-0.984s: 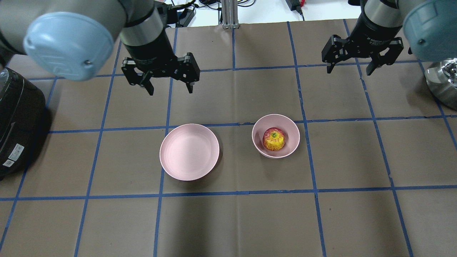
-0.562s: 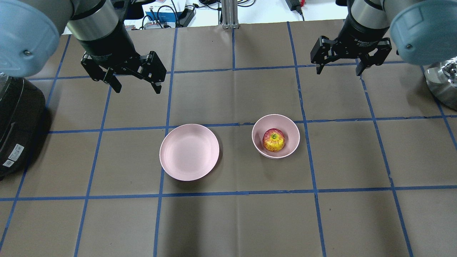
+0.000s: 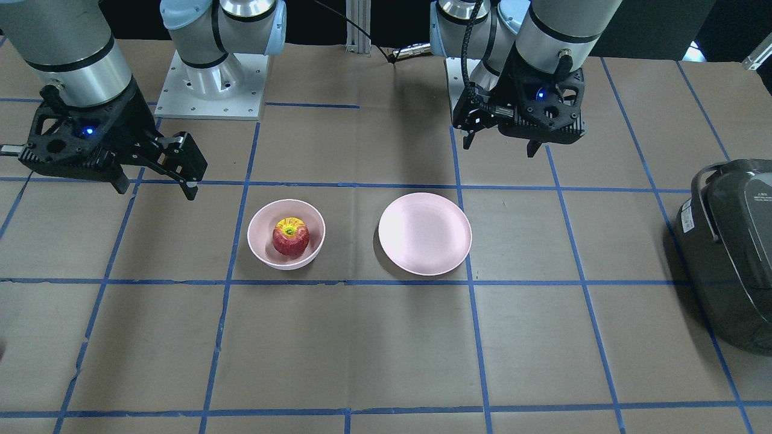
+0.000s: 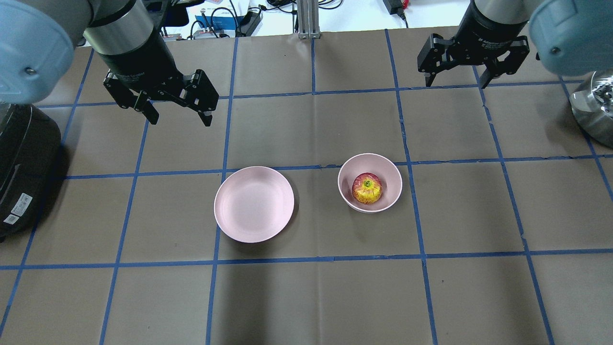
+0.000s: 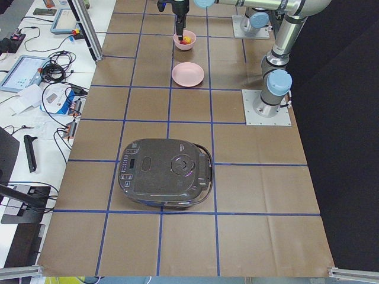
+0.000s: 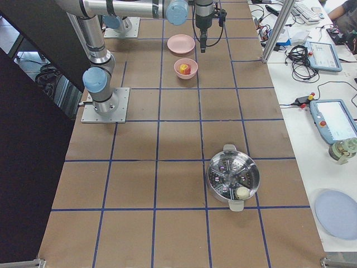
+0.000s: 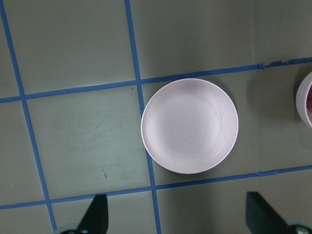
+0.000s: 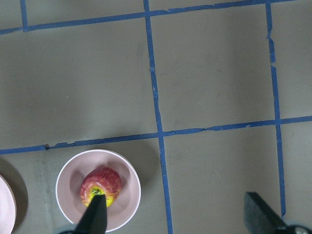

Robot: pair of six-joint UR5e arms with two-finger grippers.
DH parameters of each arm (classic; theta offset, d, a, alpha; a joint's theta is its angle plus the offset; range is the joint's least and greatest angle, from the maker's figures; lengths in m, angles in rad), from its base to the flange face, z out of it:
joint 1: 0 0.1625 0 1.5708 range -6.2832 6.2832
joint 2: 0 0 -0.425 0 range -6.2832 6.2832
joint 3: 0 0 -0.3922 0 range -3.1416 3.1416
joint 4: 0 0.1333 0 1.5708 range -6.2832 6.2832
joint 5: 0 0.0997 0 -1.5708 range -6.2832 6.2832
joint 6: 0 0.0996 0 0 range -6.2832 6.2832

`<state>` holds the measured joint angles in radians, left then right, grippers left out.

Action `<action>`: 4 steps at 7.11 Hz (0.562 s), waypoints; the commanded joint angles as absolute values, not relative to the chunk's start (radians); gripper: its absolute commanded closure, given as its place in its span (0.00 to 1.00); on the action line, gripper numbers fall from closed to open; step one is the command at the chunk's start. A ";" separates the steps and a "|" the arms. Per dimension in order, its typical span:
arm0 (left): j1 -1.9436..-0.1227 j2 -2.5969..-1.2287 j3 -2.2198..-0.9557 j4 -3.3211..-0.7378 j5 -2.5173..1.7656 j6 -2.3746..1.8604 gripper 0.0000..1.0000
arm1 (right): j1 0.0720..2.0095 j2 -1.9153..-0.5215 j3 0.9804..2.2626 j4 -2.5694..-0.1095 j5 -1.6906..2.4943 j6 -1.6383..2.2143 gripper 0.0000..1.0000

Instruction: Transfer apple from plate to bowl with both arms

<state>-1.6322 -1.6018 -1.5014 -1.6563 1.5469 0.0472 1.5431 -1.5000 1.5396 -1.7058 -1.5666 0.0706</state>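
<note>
The red apple (image 4: 367,188) with its yellow-green top lies in the deep pink bowl (image 4: 393,184), right of centre. The flat pink plate (image 4: 254,203) sits bare to the bowl's left. My left gripper (image 4: 181,120) hangs open and empty beyond and left of the plate. My right gripper (image 4: 455,84) hangs open and empty beyond and right of the bowl. In the front view the apple (image 3: 291,236), bowl (image 3: 258,224) and plate (image 3: 425,234) show mirrored. The left wrist view looks down on the plate (image 7: 190,126). The right wrist view shows the apple (image 8: 101,187) in the bowl (image 8: 127,171).
A black rice cooker (image 4: 19,163) stands at the table's left end. A steel steamer pot (image 4: 594,110) stands at the right end. An aluminium post (image 4: 306,19) and cables lie at the far edge. Blue tape lines grid the brown table.
My left gripper has swung left, away from above the plate's far side. My right gripper has drawn back toward the far edge. Both stay open; the apple stays in the bowl.
</note>
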 commanded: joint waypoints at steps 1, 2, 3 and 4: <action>-1.632 -1.603 -1.502 -1.655 1.545 0.044 0.00 | 1.543 -1.499 1.542 -1.703 -1.568 0.071 0.00; -1.632 -1.603 -1.502 -1.655 1.545 0.044 0.00 | 1.543 -1.497 1.543 -1.703 -1.568 0.071 0.00; -1.631 -1.603 -1.502 -1.654 1.552 0.051 0.00 | 1.543 -1.496 1.543 -1.703 -1.568 0.069 0.00; -1.629 -1.603 -1.502 -1.654 1.552 0.052 0.00 | 1.543 -1.497 1.542 -1.704 -1.571 0.069 0.00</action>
<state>-1.6306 -1.6030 -1.5017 -1.6542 1.5500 0.0491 1.5431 -1.4969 1.5425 -1.7031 -1.5685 0.0696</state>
